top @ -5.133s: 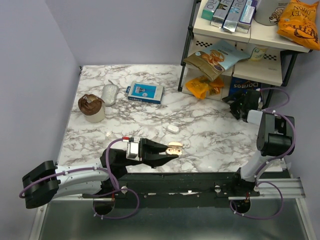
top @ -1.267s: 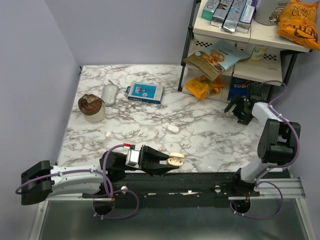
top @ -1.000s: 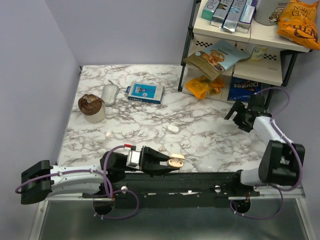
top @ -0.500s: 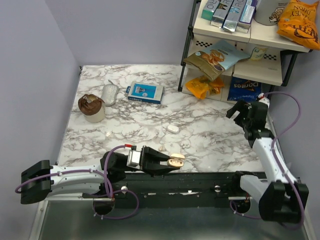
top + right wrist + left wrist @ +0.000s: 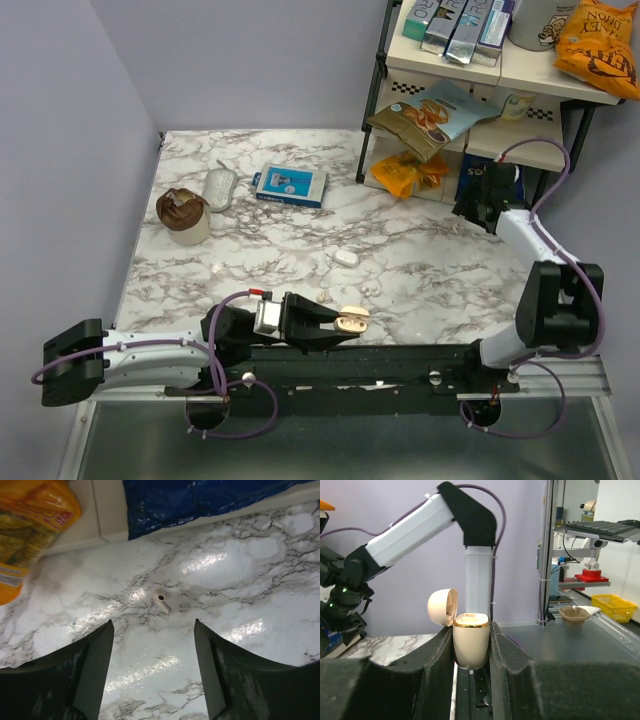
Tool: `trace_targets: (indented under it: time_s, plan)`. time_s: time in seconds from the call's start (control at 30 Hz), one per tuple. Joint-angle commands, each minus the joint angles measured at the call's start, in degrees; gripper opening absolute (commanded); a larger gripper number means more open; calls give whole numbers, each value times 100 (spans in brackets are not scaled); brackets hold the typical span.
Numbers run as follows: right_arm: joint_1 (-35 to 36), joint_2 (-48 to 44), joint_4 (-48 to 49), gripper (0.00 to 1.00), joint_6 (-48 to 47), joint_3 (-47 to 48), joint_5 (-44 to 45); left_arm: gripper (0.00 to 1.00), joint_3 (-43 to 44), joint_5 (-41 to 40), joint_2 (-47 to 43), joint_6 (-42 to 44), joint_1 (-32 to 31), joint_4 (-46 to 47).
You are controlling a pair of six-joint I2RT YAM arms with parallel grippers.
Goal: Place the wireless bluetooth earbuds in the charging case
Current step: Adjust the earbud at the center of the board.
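The charging case (image 5: pixel 471 642) is cream with a gold rim, and its lid (image 5: pixel 442 607) is flipped open. My left gripper (image 5: pixel 350 322) is shut on its body and holds it upright over the table's near edge. In the right wrist view one white earbud (image 5: pixel 161 600) lies on the marble, just ahead of my right gripper (image 5: pixel 153 622). That gripper is open, with nothing between its fingers (image 5: pixel 95 665). In the top view the right gripper (image 5: pixel 478 205) hovers by the foot of the shelf, and the earbud under it is not visible there.
A small white oval object (image 5: pixel 346 257) lies mid-table. A blue box (image 5: pixel 288 184), a grey object (image 5: pixel 219 188) and a brown-topped cup (image 5: pixel 183 213) sit at the back left. The shelf unit (image 5: pixel 480 90) holds snack bags, with a blue bag (image 5: pixel 200 500) and an orange bag (image 5: pixel 30 525) close to my right gripper.
My right arm swung back toward the foot of the shelf and its jaws narrowed a little. The left gripper and the case have moved a little toward the table's near edge.
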Motion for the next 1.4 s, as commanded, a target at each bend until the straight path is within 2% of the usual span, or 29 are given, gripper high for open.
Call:
trace_targets:
  time_s: [0.0,0.07,0.3,0.7,0.83,0.97,1.07,1.37]
  plan:
    - [10,693,-691,64,-159,525,271,0,-117,-237,-102,71,-77,178]
    - [10,939,-735,61,-186,613,332,0,-108,-254,-119,159,-77,47]
    - [10,1572,-954,61,-414,1000,509,0,-11,-263,-75,405,-77,-208]
    - [107,1942,-1051,53,-827,1431,360,0,7,-219,65,414,-68,-147]
    - [221,2048,-1043,55,-907,1501,324,0,-11,-219,65,379,-68,-147]
    - [335,2179,-1078,64,-924,1615,315,0,-29,-228,65,344,-77,-112]
    - [344,2223,-1060,66,-898,1659,184,0,-46,-246,56,353,-68,-112]
    - [520,2610,-1306,61,-872,1976,-1,0,-90,-307,4,379,-77,-147]
